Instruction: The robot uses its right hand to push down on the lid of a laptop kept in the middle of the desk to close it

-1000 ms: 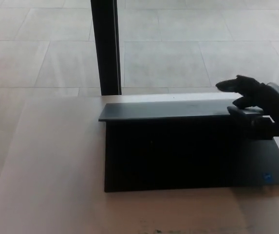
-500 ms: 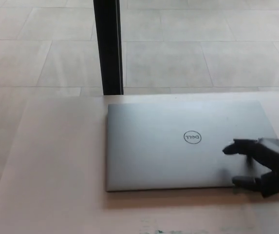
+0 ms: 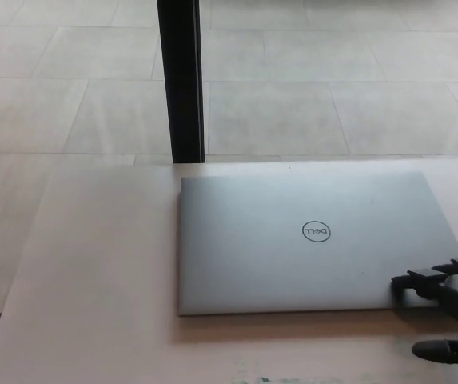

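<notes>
Silver laptop [image 3: 308, 240] shut — right hand [image 3: 452, 308] lower

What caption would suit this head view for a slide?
Silver laptop lies closed on the desk, the right robot hand at its near corner.

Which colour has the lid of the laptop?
Silver-grey, with a dark round logo in the middle of the laptop lid; the head view shows it.

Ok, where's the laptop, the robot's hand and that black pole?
laptop [image 3: 308, 240]: head view, middle of its shut lid.
right hand [image 3: 450, 308]: head view, lower right.
black pole [image 3: 182, 80]: head view, top, just left of centre.
</notes>
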